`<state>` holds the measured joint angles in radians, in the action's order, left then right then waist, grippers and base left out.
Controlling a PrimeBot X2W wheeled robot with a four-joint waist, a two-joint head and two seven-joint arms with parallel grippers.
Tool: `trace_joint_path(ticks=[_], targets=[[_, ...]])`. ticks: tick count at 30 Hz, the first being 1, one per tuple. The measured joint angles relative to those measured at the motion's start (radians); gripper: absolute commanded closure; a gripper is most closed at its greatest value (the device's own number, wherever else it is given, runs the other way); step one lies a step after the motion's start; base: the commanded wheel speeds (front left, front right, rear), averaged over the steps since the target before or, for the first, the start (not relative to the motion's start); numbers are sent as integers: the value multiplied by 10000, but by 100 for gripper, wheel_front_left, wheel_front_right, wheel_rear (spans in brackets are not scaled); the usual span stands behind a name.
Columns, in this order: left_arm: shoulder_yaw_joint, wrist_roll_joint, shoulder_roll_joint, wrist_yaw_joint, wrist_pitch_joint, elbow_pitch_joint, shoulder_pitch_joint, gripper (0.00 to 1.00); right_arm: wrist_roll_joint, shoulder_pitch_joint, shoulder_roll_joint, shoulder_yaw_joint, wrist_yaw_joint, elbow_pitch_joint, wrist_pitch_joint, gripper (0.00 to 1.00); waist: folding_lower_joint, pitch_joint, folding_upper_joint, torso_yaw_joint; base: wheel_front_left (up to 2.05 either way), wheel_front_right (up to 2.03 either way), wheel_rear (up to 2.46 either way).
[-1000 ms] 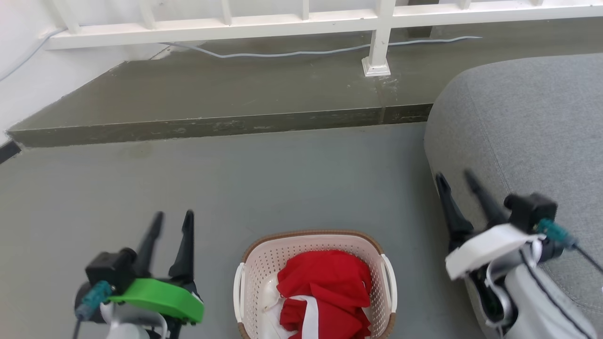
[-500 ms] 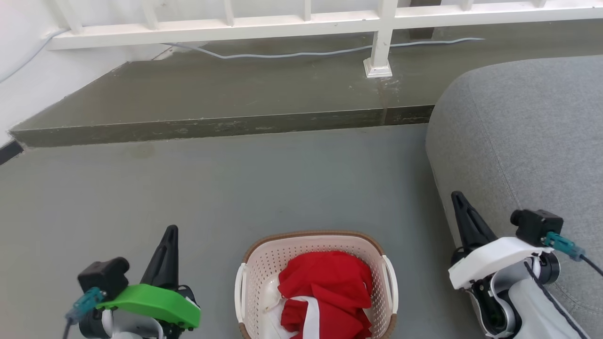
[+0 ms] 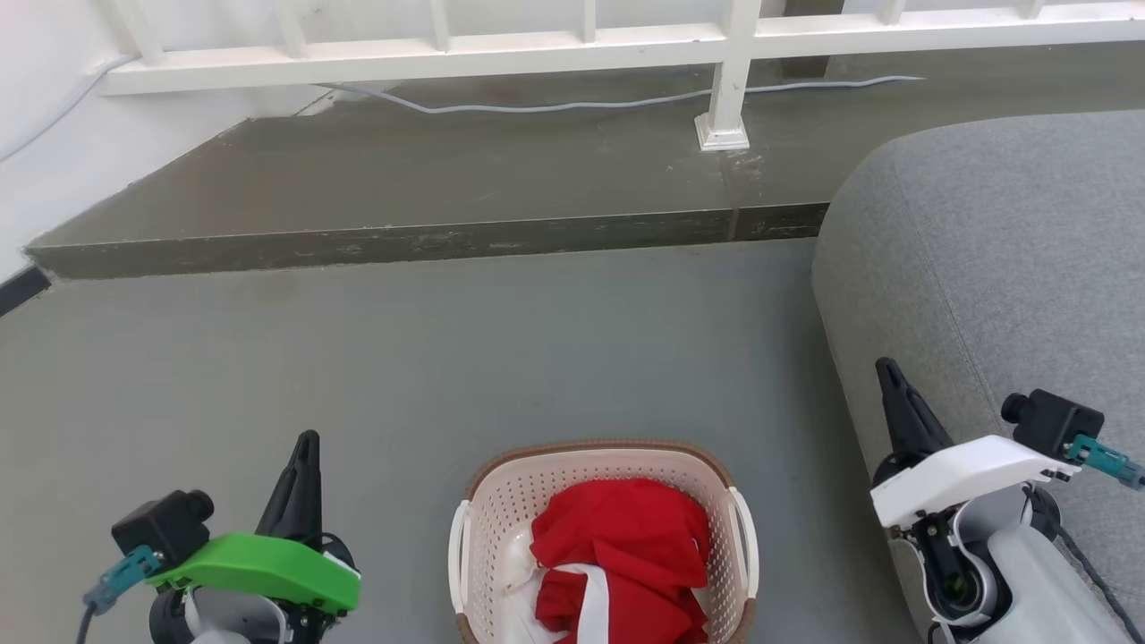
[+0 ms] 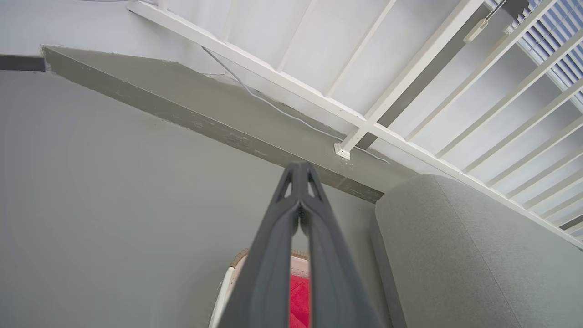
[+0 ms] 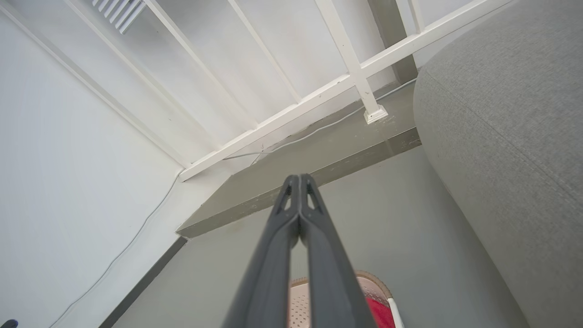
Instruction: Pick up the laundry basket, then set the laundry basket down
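No text, label, brand, number or sign can be read in any view.

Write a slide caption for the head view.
Laundry basket with red cloth on the floor, between the shut left gripper and shut right gripper.

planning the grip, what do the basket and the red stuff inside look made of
The laundry basket looks like matte cream moulded plastic: punched holes, smooth handles. Its brown rim looks woven, perhaps only patterned plastic. The red cloth inside is soft fabric, creased and folded.
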<state>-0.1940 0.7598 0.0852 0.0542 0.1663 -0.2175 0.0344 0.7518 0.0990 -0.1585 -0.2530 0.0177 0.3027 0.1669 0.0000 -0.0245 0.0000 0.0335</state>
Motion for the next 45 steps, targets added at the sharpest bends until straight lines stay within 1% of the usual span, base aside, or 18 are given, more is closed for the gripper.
trace_joint_path(ticks=[2,8,11,13,22,25,30,32,37,40,45], targets=[[46,316,-6,73,-86,-8,0,100,215,0,27,104,50,-6,-54,100,0,6,0,-9,0,0,0],[284,974,-40,84,-313,-29,1,100,899,-1,96,391,88,-13,-286,100,0,23,0,-36,0,0,0],[334,1110,-42,88,-385,-40,1,100,1139,-1,127,502,151,-15,-364,100,0,28,0,-45,0,0,0],[374,1384,-48,165,-430,-54,1,100,1335,-1,157,589,173,-23,-437,100,0,34,0,-53,0,0,0],[683,2334,-65,209,-763,-144,6,100,2372,-3,301,1018,263,-38,-731,100,0,60,0,-93,0,0,0],[773,2752,-77,257,-880,-194,9,100,2688,-4,322,1181,345,-42,-838,100,0,69,0,-105,0,0,0],[988,3415,-96,295,-1055,-267,13,100,3371,-5,391,1473,355,-46,-1055,100,0,86,0,-132,0,0,0],[1035,3559,-104,307,-1139,-276,14,100,3605,-6,410,1557,441,-48,-1139,100,0,92,0,-141,0,0,0],[1248,4146,-125,347,-1315,-303,22,100,4169,-8,514,1808,454,-52,-1256,100,0,107,0,-163,0,0,0],[1313,4479,-136,349,-1415,-320,26,100,4474,-9,568,1939,545,-54,-1398,100,0,116,0,-176,0,0,0],[1486,5012,-169,397,-1578,-341,38,100,5032,-13,629,2192,571,-56,-1565,100,0,130,0,-198,0,0,0]])
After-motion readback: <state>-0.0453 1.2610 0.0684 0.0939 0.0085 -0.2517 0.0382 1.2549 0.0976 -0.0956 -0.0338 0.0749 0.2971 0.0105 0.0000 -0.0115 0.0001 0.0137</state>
